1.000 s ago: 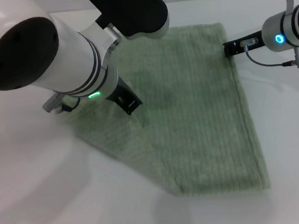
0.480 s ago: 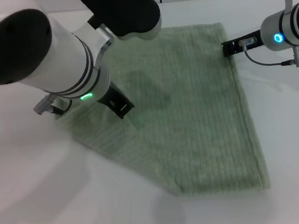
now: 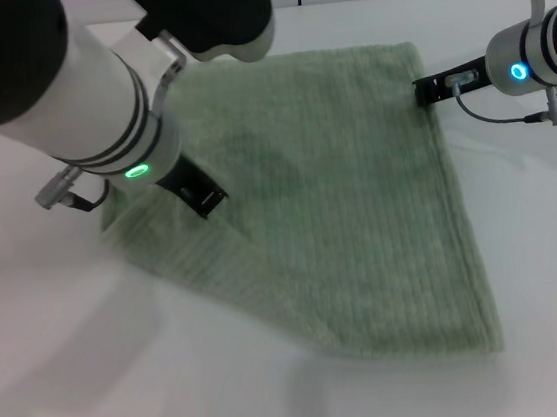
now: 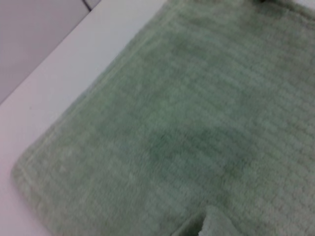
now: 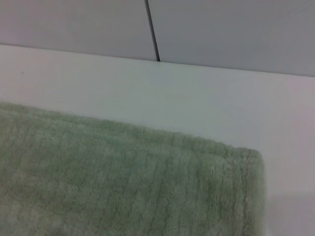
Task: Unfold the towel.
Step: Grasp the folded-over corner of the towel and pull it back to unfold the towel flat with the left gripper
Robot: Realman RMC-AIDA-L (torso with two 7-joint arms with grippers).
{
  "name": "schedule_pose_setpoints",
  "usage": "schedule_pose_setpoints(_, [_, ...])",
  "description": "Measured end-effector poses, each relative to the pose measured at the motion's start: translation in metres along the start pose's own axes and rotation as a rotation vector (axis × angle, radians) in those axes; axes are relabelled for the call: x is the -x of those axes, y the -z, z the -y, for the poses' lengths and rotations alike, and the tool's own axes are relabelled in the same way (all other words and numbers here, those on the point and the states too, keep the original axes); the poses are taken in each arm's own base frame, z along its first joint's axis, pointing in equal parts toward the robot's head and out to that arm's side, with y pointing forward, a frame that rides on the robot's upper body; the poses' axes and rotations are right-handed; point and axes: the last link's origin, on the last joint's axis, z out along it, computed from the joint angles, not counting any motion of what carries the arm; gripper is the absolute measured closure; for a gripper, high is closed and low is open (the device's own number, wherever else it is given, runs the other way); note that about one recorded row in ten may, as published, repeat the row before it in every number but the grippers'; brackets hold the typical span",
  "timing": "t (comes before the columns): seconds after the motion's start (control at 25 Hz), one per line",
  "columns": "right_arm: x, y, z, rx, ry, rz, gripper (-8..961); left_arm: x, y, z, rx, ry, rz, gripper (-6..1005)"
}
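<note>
both grippers, left (image 3: 200, 197) and right (image 3: 428, 90), touch the towel (image 3: 360, 219) on the white table (image 3: 76, 372).

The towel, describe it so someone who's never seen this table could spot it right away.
On the white table, between the two arms, lies the towel: a pale sage-green terry cloth with fine ribbed stripes and a hemmed edge. The left gripper is on its left part, where an upper layer ends along a slanted edge; the right gripper sits at its far right corner. It is the only cloth there.

My desk (image 3: 68, 393) is plain white and softly shadowed; past its far edge a pale grey wall (image 5: 231, 34) shows one dark vertical seam (image 5: 152, 30).
</note>
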Motion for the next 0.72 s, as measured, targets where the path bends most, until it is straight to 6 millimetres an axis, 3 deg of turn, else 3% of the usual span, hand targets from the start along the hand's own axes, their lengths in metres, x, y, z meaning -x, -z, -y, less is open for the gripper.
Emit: schedule_pose_setpoints(0.72, [0.000, 0.000, 0.000, -0.003, 0.003, 0.001, 954, 0.018, 0.001, 0.005, 0.008, 0.145, 0.095, 981])
